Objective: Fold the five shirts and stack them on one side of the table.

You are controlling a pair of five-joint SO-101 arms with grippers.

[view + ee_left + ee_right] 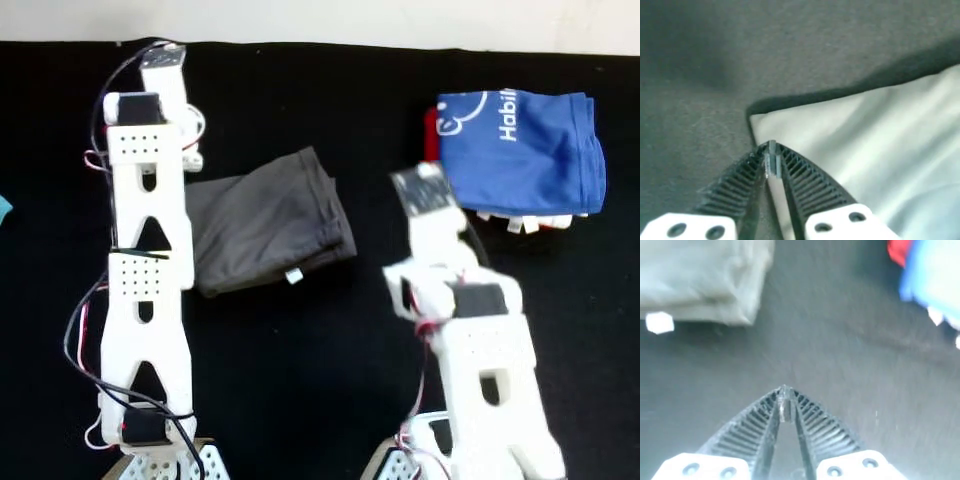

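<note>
One folded grey shirt (268, 222) is left apart from the blue-topped stack (520, 150), not yet added. The left gripper (771, 162) is closed, seemingly empty, at its corner away from the stack; the right gripper (785, 405), closed empty, is held nearer the stack.

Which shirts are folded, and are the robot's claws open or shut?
grey shirt: folded, lying apart from the other shirts.
blue shirt: folded, lying on top of other shirts.
red shirt: under the blue shirt, mostly hidden.
left gripper: shut, at the grey shirt's corner.
right gripper: shut, empty.
</note>
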